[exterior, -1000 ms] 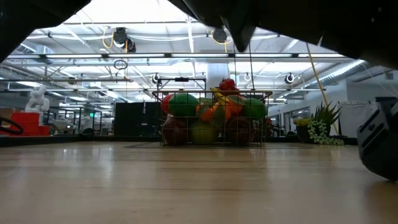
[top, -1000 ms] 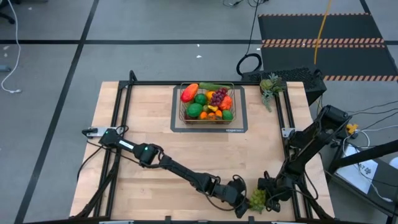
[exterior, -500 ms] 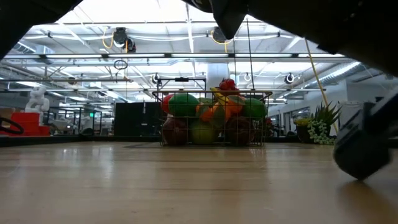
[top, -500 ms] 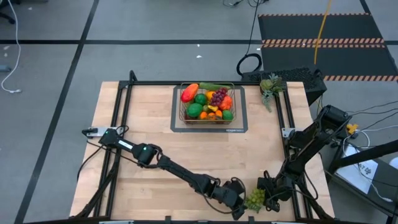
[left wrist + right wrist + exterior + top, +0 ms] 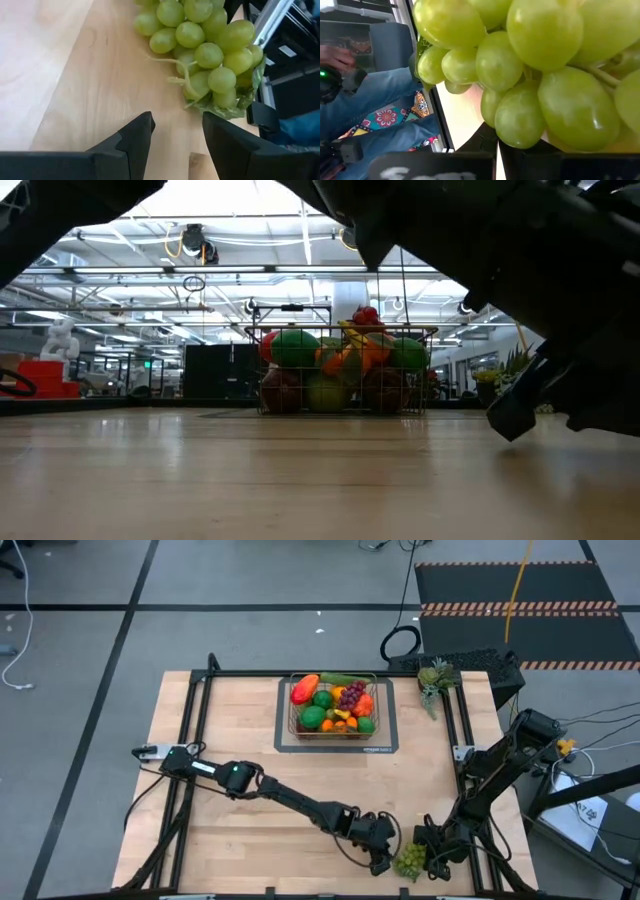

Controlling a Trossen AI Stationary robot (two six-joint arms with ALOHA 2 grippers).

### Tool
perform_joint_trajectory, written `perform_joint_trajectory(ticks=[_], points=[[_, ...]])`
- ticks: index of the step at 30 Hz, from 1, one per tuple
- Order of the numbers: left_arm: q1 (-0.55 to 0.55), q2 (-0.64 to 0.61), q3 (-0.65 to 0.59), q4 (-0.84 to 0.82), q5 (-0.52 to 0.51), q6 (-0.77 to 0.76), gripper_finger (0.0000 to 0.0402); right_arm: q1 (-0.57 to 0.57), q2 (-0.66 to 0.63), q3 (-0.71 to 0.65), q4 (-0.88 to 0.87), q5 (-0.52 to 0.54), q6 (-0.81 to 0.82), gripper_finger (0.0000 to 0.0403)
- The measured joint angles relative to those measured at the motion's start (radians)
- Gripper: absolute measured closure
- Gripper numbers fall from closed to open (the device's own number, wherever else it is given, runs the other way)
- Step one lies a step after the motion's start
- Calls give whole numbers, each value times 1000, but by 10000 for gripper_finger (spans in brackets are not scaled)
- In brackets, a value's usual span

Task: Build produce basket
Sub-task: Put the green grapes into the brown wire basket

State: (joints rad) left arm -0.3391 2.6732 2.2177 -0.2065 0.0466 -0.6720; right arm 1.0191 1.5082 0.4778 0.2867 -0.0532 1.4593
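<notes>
1. The green grapes (image 5: pixel 411 860) lie at the table's five-o'clock edge, well apart from the filled basket (image 5: pixel 333 706) at twelve o'clock.
2. The left gripper (image 5: pixel 381 862), fingers half spread and empty, sits just beside them.
3. The right gripper (image 5: pixel 432 852), closed, holds nothing I can make out.
4. Step in hand: approaching the grapes. Next: straddle the bunch, close, carry it.

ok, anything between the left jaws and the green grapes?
Nothing visible. The left gripper stands open over bare table just short of the green grapes. The right gripper sits shut right beside the bunch, at its far side.
</notes>
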Motion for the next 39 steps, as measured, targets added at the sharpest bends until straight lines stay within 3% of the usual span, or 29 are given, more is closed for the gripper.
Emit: perform_joint_trajectory(ticks=[14,24,37,39], points=[[19,10,-2,146,36,90,220,-1,0,0,0,3,21,399],[17,26,0,154,106,61,227,-1,0,0,-1,4,20,399],[19,26,0,160,107,71,387,-1,0,0,1,3,19,399],[21,26,0,162,106,67,393,-1,-8,0,4,1,20,399]])
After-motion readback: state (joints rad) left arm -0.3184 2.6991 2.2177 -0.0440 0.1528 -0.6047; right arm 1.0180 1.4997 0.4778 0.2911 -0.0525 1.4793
